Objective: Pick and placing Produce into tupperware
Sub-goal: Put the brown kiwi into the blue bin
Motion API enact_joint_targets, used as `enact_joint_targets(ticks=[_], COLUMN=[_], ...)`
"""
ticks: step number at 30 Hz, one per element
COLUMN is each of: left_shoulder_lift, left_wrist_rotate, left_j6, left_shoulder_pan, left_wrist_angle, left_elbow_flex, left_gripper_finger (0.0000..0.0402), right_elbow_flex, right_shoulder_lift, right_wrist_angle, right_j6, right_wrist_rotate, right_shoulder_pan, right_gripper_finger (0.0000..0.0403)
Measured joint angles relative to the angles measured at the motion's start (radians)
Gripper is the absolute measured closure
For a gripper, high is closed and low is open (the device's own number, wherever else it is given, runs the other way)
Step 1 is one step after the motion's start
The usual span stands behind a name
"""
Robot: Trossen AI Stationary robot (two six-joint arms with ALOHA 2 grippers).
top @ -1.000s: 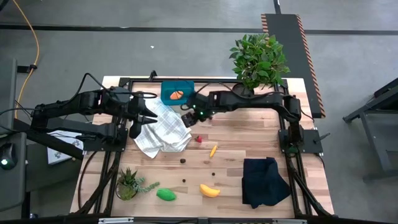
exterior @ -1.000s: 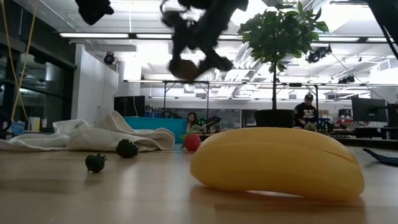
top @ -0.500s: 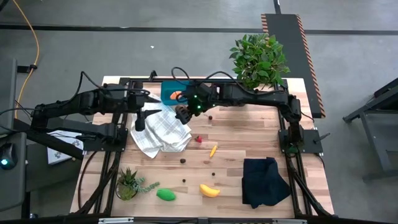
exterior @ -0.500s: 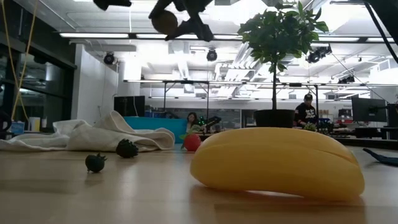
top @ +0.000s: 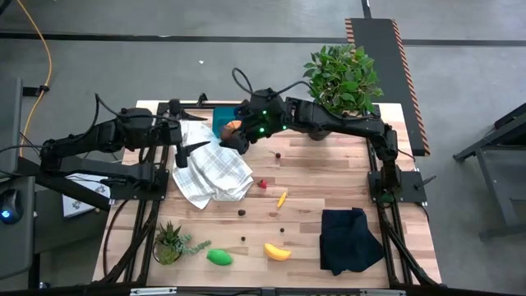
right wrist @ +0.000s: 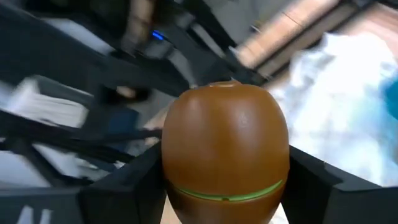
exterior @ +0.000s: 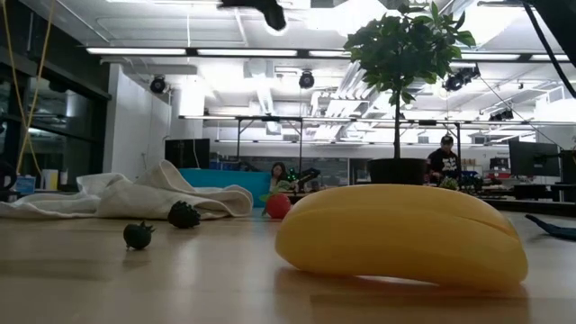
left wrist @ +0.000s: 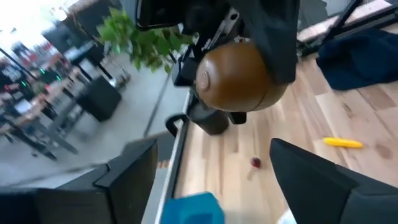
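Observation:
My right gripper (top: 231, 138) is shut on the brown kiwi (right wrist: 225, 149), high over the far left of the table beside the teal tupperware (top: 220, 122). An orange piece (top: 233, 126) lies in the tupperware. My left gripper (left wrist: 217, 186) stands open just left of it, facing the kiwi (left wrist: 239, 74), with nothing between its fingers. On the table lie the banana (top: 277, 252), the green oval (top: 219, 256), the carrot (top: 282, 198), the strawberry (top: 263, 184) and several dark berries (top: 242, 212). My right gripper pinches the kiwi's two opposite sides (right wrist: 174, 168) between its two fingers (right wrist: 124, 186). It comes from the table's right, slanting a little downward. The kiwi is lifted clear of the table, with one end pointing out past the fingertips.
A white checked cloth (top: 215, 171) lies crumpled below both grippers. A black cloth (top: 351, 238) is at the near right, a small spiky plant (top: 170, 242) at the near left, and a leafy bush (top: 341, 78) at the far right. In the low view, people show beyond the table.
My right gripper has risen with the kiwi and gone toward the far left, over to the tupperware, tipping up toward level. My left gripper has turned from pointing down at the cloth to nearly level and has risen a little.

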Motion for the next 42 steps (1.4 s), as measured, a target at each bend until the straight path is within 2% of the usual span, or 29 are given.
enact_joint_targets(ticks=[5, 11, 18, 42], left_shoulder_lift=[0.004, 0.004, 0.021, 0.077], left_wrist_rotate=[0.002, 0.004, 0.029, 0.040], left_j6=[0.042, 0.041, 0.047, 0.146], left_shoulder_pan=[0.000, 0.000, -0.001, 0.000], left_wrist_angle=[0.044, 0.114, 0.116, 0.245], left_elbow_flex=[0.000, 0.000, 0.000, 0.000], left_gripper_finger=[0.0082, 0.0064, 0.0049, 0.0048], right_elbow_flex=[0.001, 0.001, 0.001, -0.004], right_shoulder_lift=[0.000, 0.000, 0.000, 0.000], right_wrist_angle=[0.120, 0.133, 0.203, 0.235], right_j6=[0.036, 0.044, 0.064, 0.085], right_wrist_rotate=[-0.052, -0.046, -0.034, 0.021], right_shoulder_pan=[-0.003, -0.009, -0.010, -0.010], right_gripper_finger=[0.0173, 0.0173, 0.0173, 0.0173])
